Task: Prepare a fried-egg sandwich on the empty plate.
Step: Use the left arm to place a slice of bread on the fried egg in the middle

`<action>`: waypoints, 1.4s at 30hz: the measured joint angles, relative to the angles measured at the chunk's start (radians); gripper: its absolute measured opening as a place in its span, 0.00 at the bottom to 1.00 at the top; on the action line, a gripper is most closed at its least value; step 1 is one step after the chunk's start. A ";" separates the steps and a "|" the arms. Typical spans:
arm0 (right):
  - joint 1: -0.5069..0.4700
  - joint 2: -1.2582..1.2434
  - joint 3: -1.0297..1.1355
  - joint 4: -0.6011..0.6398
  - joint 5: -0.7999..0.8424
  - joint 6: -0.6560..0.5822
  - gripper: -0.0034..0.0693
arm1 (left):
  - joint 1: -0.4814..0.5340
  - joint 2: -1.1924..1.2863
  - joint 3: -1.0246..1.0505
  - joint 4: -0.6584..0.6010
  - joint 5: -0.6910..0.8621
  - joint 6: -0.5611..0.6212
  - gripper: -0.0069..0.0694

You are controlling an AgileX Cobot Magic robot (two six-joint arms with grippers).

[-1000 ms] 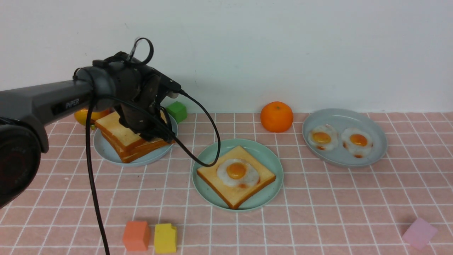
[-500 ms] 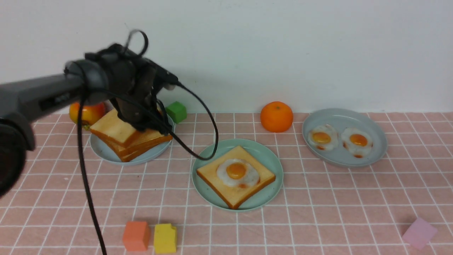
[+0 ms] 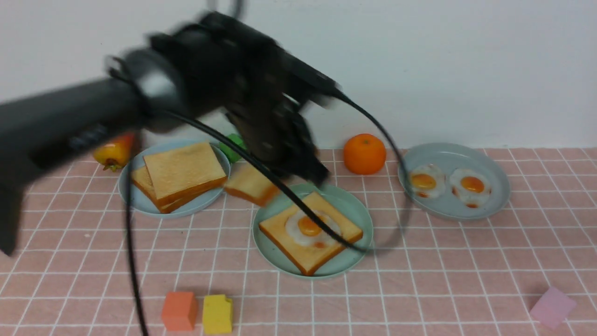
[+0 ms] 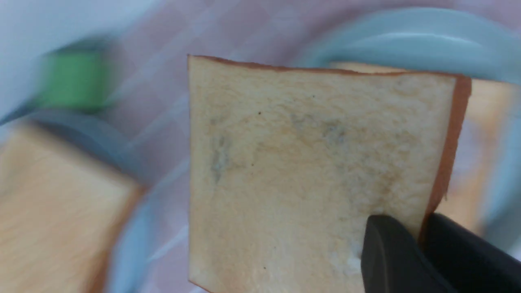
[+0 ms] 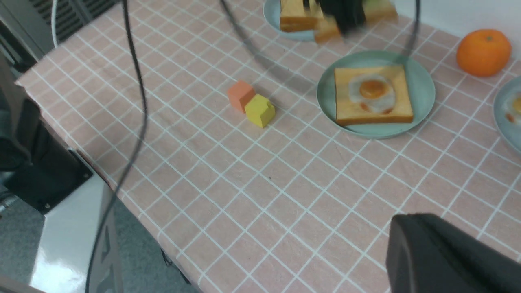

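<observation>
Far left in my front view, a yellow-red fruit (image 3: 114, 151) peeks out from behind the left arm, which is smeared with blur. Next comes a grey-blue plate (image 3: 140, 201) bearing a toast stack (image 3: 184, 170); I cannot count its slices. A green block (image 3: 232, 148) behind it is mostly in view, crossed by a cable.

The left gripper is clamped on a toast slice (image 3: 249, 186), seen between the stack's plate and the mint-green plate (image 3: 359, 205), its right end lost behind the black fingers. The left wrist view settles the grip: two dark fingertips (image 4: 390, 252) pinch one crust edge of the slice (image 4: 309, 171), everything behind it a blur.

On the mint-green plate lies the bottom slice (image 3: 284, 238) with a fried egg (image 3: 310, 226) on top, uncovered, a cable crossing it. Further right are an orange (image 3: 364, 154) and a second grey-blue plate (image 3: 494, 186) with two eggs.

The right gripper (image 5: 439, 248) shows only as a dark lump cut off by the frame; it is closed.
</observation>
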 joint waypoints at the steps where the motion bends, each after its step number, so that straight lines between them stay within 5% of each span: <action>1: 0.000 -0.003 0.000 -0.001 0.000 0.000 0.05 | -0.006 0.005 0.000 0.001 0.000 0.001 0.19; 8: 0.000 -0.038 0.000 -0.003 0.000 0.021 0.05 | -0.127 0.076 0.007 0.127 -0.035 0.000 0.19; 31: 0.000 -0.039 0.000 -0.002 0.000 0.021 0.05 | -0.130 0.180 0.007 0.235 -0.092 -0.148 0.19; 42: 0.000 -0.039 0.000 0.025 0.000 0.021 0.05 | -0.130 0.180 0.007 0.232 -0.088 -0.156 0.49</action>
